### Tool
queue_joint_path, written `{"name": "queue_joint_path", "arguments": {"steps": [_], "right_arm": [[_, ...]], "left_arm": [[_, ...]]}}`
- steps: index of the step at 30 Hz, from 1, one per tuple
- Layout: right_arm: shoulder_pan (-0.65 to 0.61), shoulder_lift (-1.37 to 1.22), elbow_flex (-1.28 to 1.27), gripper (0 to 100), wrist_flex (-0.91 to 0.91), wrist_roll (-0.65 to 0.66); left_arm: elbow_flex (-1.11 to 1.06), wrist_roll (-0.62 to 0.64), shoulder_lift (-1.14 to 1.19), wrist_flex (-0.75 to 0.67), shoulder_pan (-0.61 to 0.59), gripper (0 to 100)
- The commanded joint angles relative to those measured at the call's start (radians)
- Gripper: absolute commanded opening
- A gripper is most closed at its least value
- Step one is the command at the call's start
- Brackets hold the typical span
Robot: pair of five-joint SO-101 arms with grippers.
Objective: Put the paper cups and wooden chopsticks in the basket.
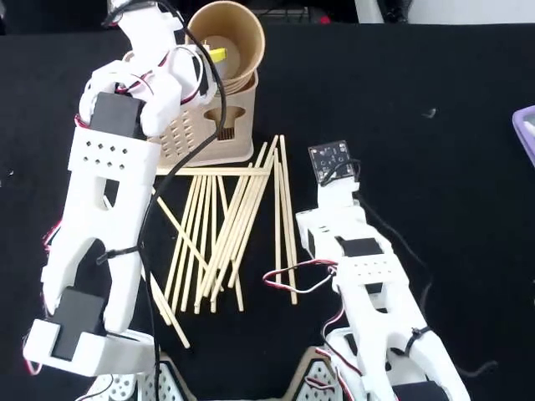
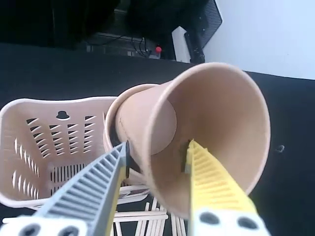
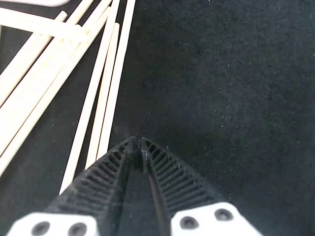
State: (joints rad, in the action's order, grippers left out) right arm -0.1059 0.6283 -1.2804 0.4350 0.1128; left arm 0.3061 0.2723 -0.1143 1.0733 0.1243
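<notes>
The task looks less than half done. On the left, the left gripper (image 2: 156,146) is opening around the wall of a tan paper cup (image 2: 216,137), with the yellow ribbed finger inside the rim and the grey one outside. It is letting go of the cup, which leans at one end of the basket (image 1: 238,125). The cup seems to be nesting into a second cup (image 2: 129,115) already standing there, though how deep it sits cannot be told. Both cups are smooth, matte and tapered, with rolled rims. The basket is cream plastic with rounded corners, slotted walls and a cut-out handle. In front of it, none of the wooden chopsticks (image 1: 221,234) is inside yet. They are pale, thin, straight sticks, fanned and crossing on the black cloth table (image 1: 435,251), with one lying across their far ends. On the right, the right gripper (image 3: 137,145) has its black ribbed fingers pressed together on nothing, just beside the outermost sticks.
</notes>
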Motion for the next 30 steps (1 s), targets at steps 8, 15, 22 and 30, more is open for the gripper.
{"name": "queue_joint_path", "arguments": {"steps": [8,15,22,30], "right_arm": [[0.009,0.024,0.008,1.1,-0.025,-0.009],[0.009,0.024,0.007,1.1,-0.025,-0.009],[0.009,0.024,0.007,1.1,-0.025,-0.009],[0.009,0.024,0.007,1.1,-0.025,-0.009]], "left_arm": [[0.160,-0.008,0.003,-0.023,0.007,20],[0.048,-0.011,0.003,-0.221,0.007,20],[-0.016,-0.003,0.003,-0.302,-0.038,20],[-0.016,-0.003,0.005,-0.373,-0.091,21]]}}
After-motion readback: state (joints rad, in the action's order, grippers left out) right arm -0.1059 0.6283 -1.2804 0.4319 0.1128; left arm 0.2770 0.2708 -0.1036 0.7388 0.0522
